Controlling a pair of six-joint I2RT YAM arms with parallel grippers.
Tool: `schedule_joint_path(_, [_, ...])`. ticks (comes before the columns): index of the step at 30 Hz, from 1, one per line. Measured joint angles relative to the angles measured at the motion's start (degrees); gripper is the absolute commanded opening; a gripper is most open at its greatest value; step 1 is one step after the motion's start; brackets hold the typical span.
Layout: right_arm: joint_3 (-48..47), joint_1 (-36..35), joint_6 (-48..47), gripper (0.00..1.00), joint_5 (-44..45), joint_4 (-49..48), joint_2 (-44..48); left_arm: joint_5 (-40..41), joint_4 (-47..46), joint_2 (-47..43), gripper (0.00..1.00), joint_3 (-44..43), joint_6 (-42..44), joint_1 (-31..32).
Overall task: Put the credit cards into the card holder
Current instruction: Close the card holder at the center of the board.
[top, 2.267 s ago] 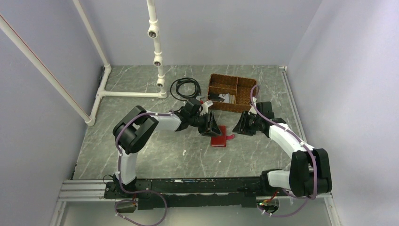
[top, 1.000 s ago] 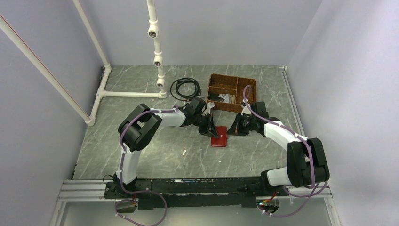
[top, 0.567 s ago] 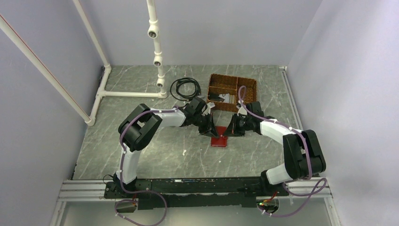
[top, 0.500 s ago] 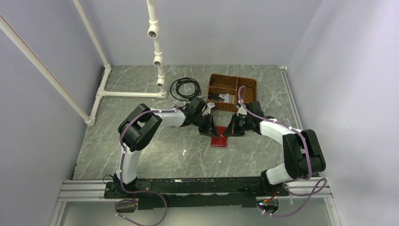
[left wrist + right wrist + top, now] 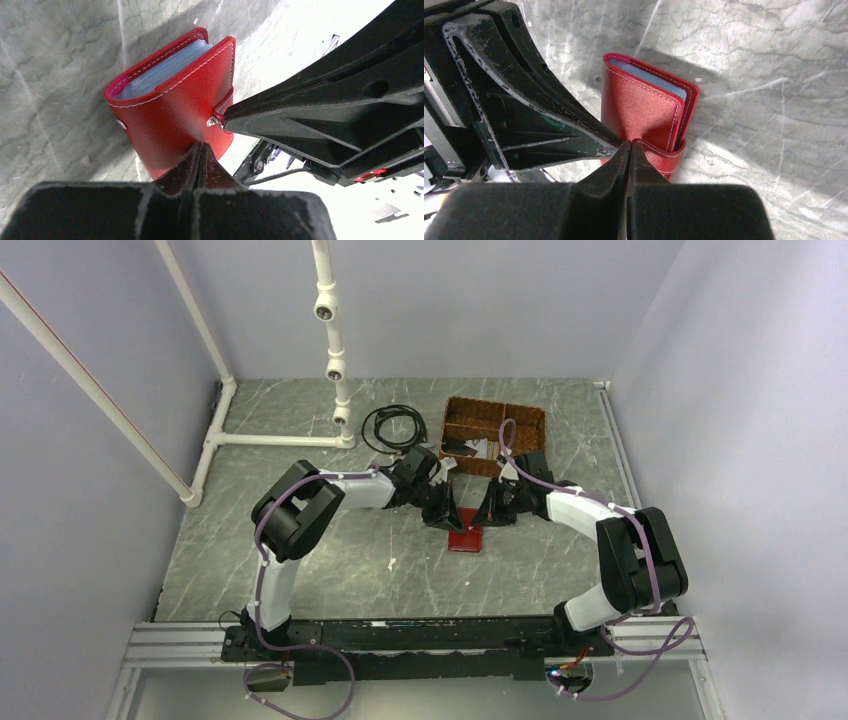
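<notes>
Marble-grey tabletop (image 5: 330, 570), lilac walls (image 5: 480, 310): red card holder (image 5: 466, 538) lies folded, left fingers (image 5: 189, 172) and right fingers (image 5: 615, 170) each pressed together.

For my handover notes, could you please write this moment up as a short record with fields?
card holder: dark red, folded shut, on the table
pale layers: visible between the covers; too close-packed to say what they are
snap tab: wrapped round the open edge onto the cover
left gripper: shut, tips on the cover
right gripper: shut, tips at the tab
wicker basket: behind the holder, apart from it
black cable: coiled, left of the basket
</notes>
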State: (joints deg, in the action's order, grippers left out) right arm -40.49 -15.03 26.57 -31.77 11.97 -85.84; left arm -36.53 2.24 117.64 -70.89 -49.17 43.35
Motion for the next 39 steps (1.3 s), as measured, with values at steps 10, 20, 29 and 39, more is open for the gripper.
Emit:
schedule_joint_path(10, [-1.8,-2.6,-0.8,0.00,4.5,1.1,-0.6,0.1,0.4,0.1,0.00,-0.2,0.0,0.0])
schedule_joint_path(20, [1.2,-3.5,2.9,0.00,6.3,-3.5,0.8,0.2,0.4,0.1,0.00,-0.2,0.1,0.0])
schedule_joint_path(29, [12.2,-6.9,13.8,0.00,15.9,-16.0,8.9,0.2,0.2,0.1,0.00,-0.1,-0.1,0.1])
schedule_joint_path(39, [18.9,-11.2,23.1,0.00,25.7,-26.5,10.4,0.2,-1.3,-0.1,0.00,0.8,-1.7,0.1])
